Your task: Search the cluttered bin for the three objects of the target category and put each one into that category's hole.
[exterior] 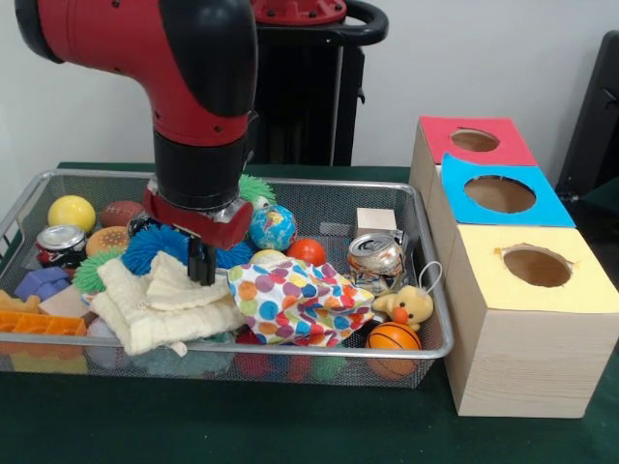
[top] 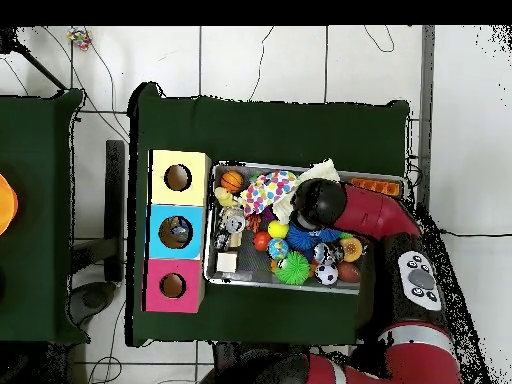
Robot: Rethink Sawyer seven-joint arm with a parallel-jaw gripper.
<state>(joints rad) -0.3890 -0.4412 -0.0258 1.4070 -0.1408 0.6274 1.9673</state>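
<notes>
My gripper (exterior: 201,269) reaches down into the wire bin (exterior: 430,350) at its left-middle, its tip resting on a cream knitted cloth (exterior: 164,304). A polka-dot cloth (exterior: 295,300) lies just to the right of it. Around them sit a crushed can (exterior: 375,256), a globe ball (exterior: 273,227), an orange ball (exterior: 307,251), a basketball (exterior: 393,336) and a yellow duck plush (exterior: 406,307). Three boxes stand right of the bin, with a red hole (exterior: 474,140), a blue hole (exterior: 500,193) and a yellow hole (exterior: 537,266). In the overhead view the arm (top: 318,203) hides the gripper.
At the bin's left end lie a yellow ball (exterior: 72,213), a small football (exterior: 121,213), another can (exterior: 60,242), a blue spiky ball (exterior: 153,246) and orange and purple toys. A wooden block (exterior: 375,220) sits at the back right. Green cloth covers the table.
</notes>
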